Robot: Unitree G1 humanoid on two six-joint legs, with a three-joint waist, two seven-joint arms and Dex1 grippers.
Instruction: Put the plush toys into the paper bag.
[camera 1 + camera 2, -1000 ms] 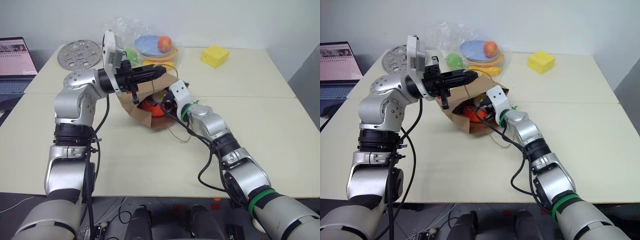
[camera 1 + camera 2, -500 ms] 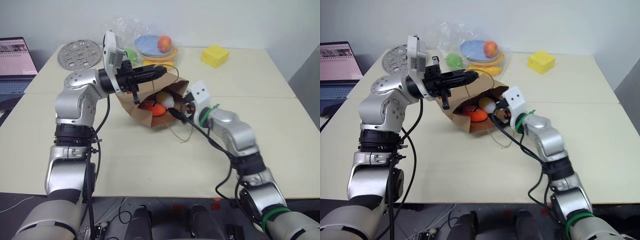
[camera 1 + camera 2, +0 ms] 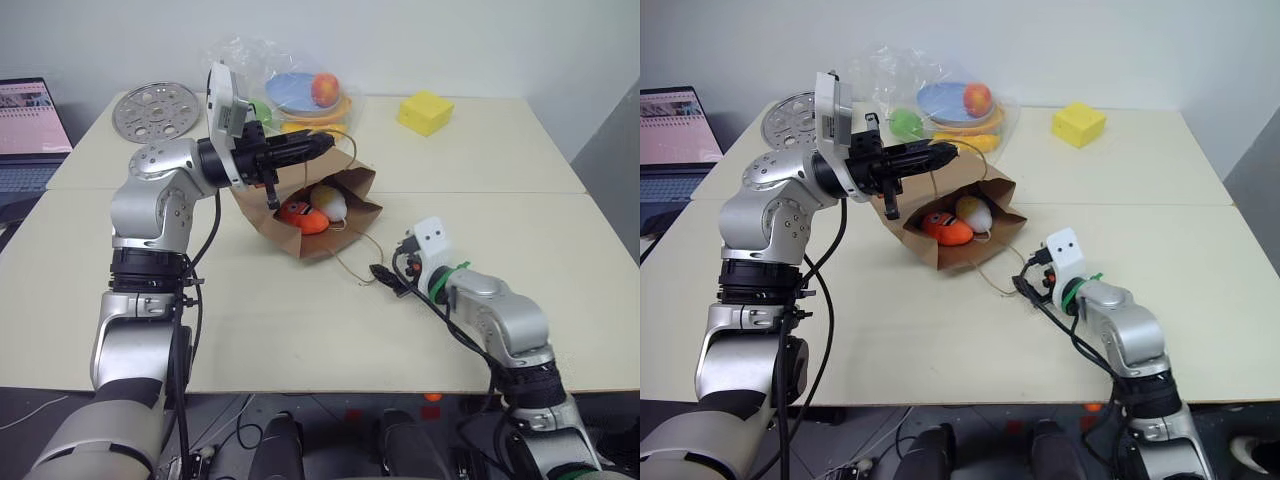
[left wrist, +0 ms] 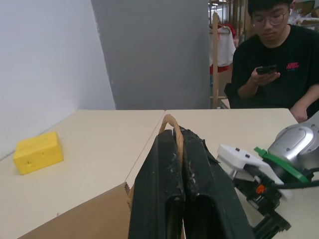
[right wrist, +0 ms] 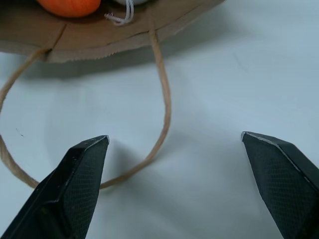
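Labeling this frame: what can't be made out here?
- Carrot and egg: lower parts hidden by the bag wall, eye views.
- Carrot: cut off by the frame edge, right wrist view.
- Left gripper: its grip on the handle is hidden between the fingers, left wrist view.
- Right gripper: fingertips too small to read, eye views.

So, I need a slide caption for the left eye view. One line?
Left gripper holds the paper bag open by its handle, carrot and egg toys inside; right gripper open beside it.
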